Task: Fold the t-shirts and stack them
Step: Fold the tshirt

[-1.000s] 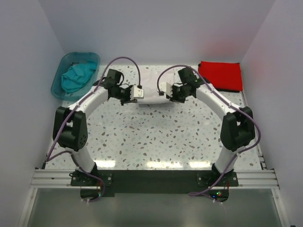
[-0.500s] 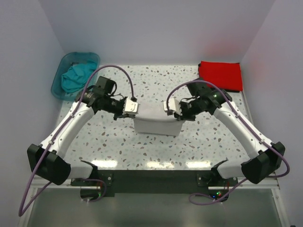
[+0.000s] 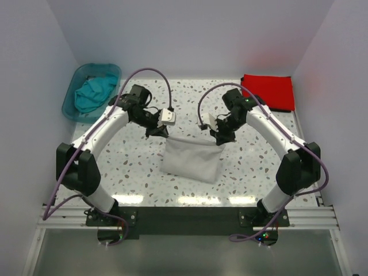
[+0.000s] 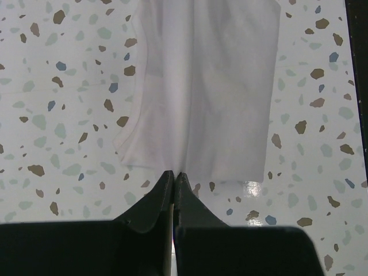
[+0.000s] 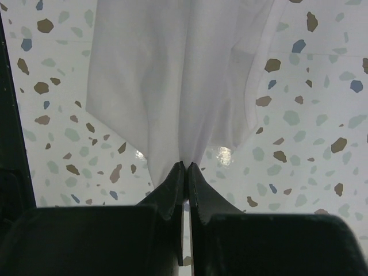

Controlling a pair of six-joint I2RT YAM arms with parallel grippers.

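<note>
1. Currently the white shirt [image 3: 192, 160] sits over the middle of the counter [image 3: 138, 172], held along its far edge by both arms.
2. Left fingers [image 3: 158, 132] are closed on the far left corner of the white shirt; in the left wrist view the left fingers [image 4: 173, 179] are pressed together with the white shirt [image 4: 207, 86] pinched right at the tips.
3. Right fingers [image 3: 223, 138] are closed on the far right corner of the same shirt; in the right wrist view the right fingers [image 5: 187, 169] are squeezed together on a bunched fold of the white shirt [image 5: 172, 75].
4. Cloth runs fairly straight between the two grips, then spreads toward the near edge of the counter, about as wide at the far side as at the near side.
5. Shirt looks folded, a rough rectangle with soft creases fanning out from each pinch point.
6. Cannot tell if its near edge rests on the counter or hangs just above it.
7. Red shirt [image 3: 268, 91] lies flat and folded in the far right corner of the counter, well apart from the white one.
8. Teal shirt [image 3: 95, 92] is crumpled inside the tub [image 3: 69, 106] at the far left corner.
9. Both arms reach in from the near edge and bend toward the middle, one at each side of the white shirt.
</note>
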